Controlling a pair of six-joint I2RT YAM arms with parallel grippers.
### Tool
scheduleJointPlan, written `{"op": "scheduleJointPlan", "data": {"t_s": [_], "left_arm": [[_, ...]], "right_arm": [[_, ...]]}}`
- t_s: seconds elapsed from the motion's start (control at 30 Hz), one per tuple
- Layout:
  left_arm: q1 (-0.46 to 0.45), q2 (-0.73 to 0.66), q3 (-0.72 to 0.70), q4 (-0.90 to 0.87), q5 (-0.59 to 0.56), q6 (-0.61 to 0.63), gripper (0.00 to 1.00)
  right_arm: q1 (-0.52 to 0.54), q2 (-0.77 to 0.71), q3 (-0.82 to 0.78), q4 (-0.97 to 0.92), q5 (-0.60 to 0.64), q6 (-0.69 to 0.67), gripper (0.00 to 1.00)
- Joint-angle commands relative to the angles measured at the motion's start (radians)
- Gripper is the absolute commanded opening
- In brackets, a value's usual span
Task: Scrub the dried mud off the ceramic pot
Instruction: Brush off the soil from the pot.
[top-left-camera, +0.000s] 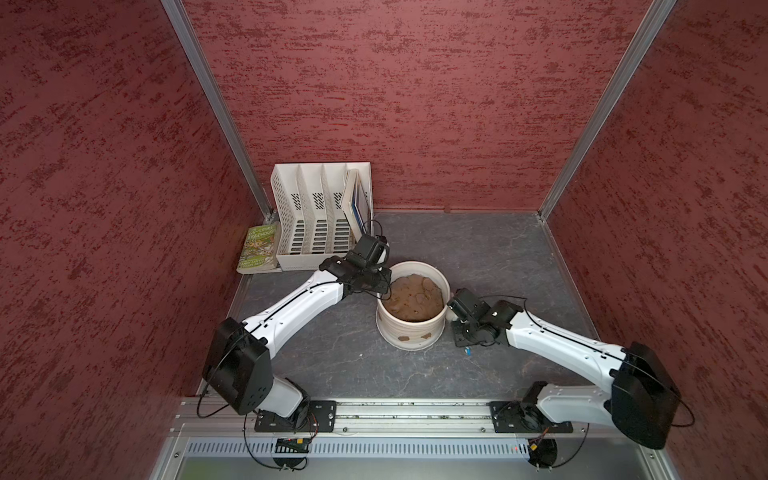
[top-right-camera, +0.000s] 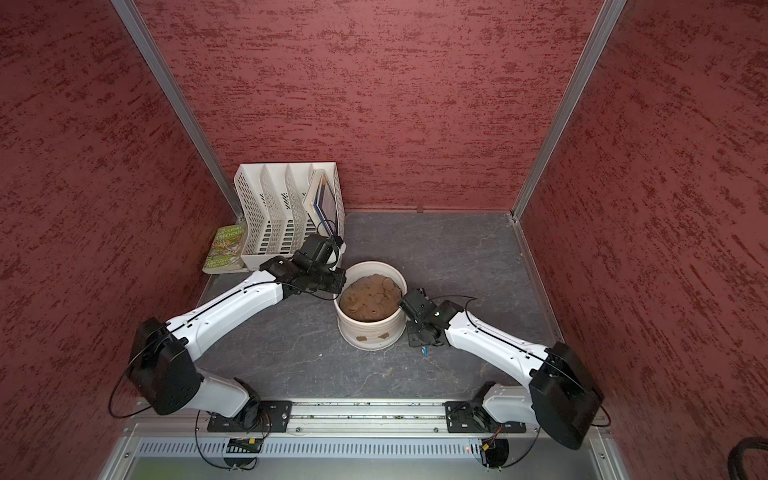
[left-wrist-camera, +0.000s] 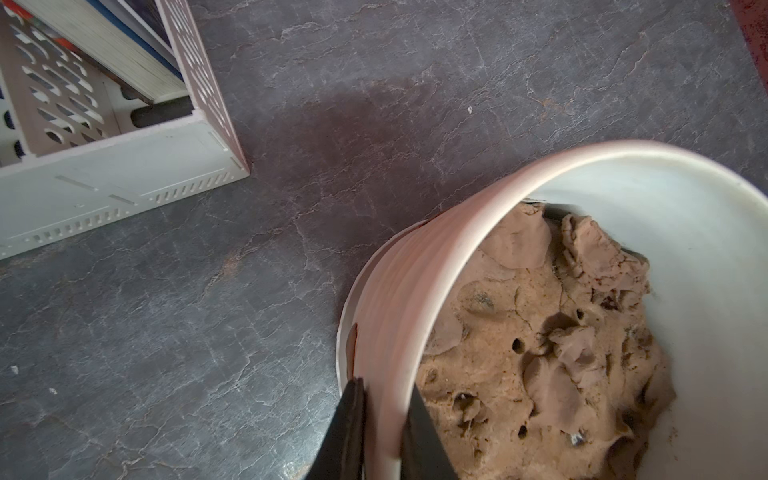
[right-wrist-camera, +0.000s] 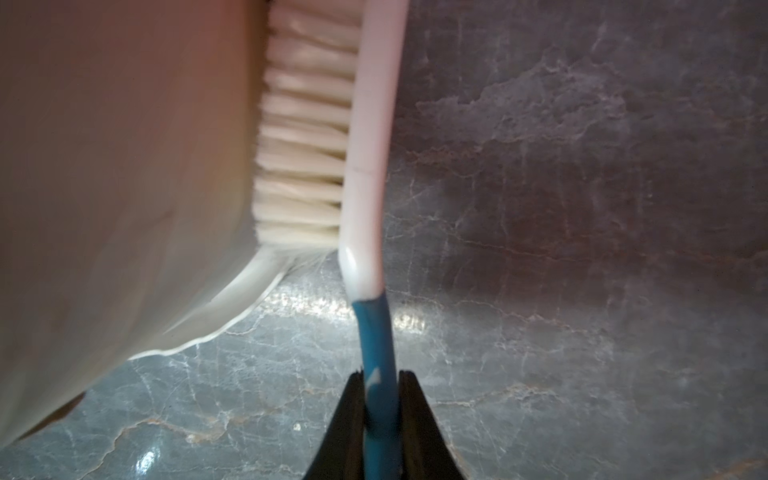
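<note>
Ceramic pot (top-left-camera: 415, 328), mid table (top-left-camera: 332, 353): likely heavy with soil (top-left-camera: 411, 299), rigid, glaze slippery, chippable. Best gripped at rim, as by left gripper (left-wrist-camera: 384, 386), clamped across wall. Right gripper (right-wrist-camera: 380, 374) clamped on brush (right-wrist-camera: 370, 124), bristles against pot's side.

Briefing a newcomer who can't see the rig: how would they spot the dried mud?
On the dark grey table stands a cream-white ribbed ceramic pot. Low on its outer wall, facing the silver front rail, sit small flat reddish-brown mud patches, unlike the lumpy tan soil inside.
</note>
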Motion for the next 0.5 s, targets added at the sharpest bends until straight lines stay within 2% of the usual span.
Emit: {"op": "scheduleJointPlan", "data": {"t_s": [0.0,0.23,0.37,0.47], "left_arm": [[-0.006,0.021,0.018,0.048,0.044,-0.031,0.00],[0.003,0.012,-0.001,0.031,0.024,-0.074,0.00],[0.003,-0.004,-0.028,0.044,0.036,-0.071,0.00],[0.003,-0.010,-0.032,0.045,0.035,-0.056,0.00]], "right_arm": [[-0.055,0.003,-0.011,-0.019,0.050,0.051,0.00],[-0.110,0.008,-0.022,-0.042,0.067,0.099,0.00],[-0.052,-0.095,-0.032,0.064,-0.056,0.006,0.00],[0.001,-0.183,-0.023,0.048,-0.062,-0.028,0.00]]}}
